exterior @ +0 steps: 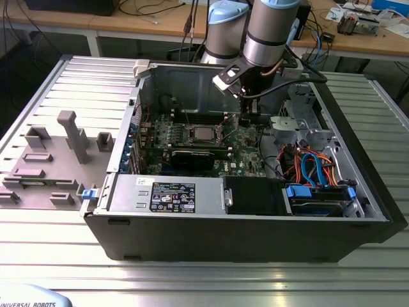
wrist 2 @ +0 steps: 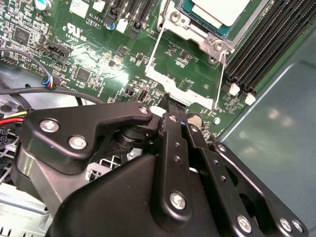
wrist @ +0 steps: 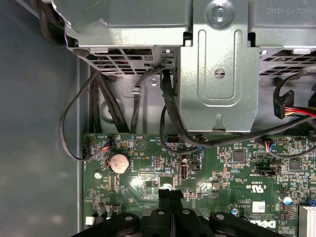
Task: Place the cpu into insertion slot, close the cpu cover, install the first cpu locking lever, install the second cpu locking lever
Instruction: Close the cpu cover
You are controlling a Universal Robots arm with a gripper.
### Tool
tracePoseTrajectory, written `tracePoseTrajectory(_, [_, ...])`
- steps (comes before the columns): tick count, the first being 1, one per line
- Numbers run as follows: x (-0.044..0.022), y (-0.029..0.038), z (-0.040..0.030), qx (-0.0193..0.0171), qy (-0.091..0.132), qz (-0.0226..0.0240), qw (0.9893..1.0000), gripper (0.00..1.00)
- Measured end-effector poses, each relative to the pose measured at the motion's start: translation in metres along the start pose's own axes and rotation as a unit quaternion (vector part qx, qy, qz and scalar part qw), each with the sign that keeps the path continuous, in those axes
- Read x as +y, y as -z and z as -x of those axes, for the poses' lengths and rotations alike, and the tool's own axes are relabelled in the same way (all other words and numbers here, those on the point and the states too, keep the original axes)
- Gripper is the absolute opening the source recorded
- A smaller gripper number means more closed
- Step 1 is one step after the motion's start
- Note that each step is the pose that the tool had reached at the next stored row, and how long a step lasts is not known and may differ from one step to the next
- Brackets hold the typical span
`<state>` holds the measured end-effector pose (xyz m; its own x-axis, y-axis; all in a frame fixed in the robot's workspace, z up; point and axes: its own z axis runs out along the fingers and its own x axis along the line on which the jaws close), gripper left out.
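**Robot fingers at the processor socket, working at the cover-closing stage**

An open computer case [exterior: 223,240] stands on a slatted metal surface [exterior: 192,281], nearer its far edge. The robot arm reaches down into the case from behind.

The cpu [wrist 2: 219,10], a flat square chip with a pale silvery top, already sits in the insertion slot [exterior: 194,134] near the middle of the green motherboard [wrist: 222,168]. The cpu cover [wrist 2: 197,33], a silver frame with a square cut-out, stands raised open at one end of the socket. Two thin wire locking levers run along opposite sides of the socket, one [wrist 2: 155,47] and the other [wrist 2: 223,74]. I cannot tell whether either is latched.

The black fingers [wrist 2: 170,133] are pressed together with nothing visible between them. Their tips hang just beside the silver plate [wrist 2: 182,81] at the near end of the socket, close above the board.

By my judgement, seating the chip is done, closing the cover is in hand, and the lever work is still to come. It calls for exact tip placement on the raised cover's edge, with small board parts crowded close by.
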<state>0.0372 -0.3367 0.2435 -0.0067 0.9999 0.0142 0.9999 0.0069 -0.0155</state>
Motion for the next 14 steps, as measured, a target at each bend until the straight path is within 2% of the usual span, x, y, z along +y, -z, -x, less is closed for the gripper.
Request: tracePoseTrajectory(14, [-0.0045, -0.0001, 0.0, 0.0, 0.0, 0.0, 1.0, 0.11])
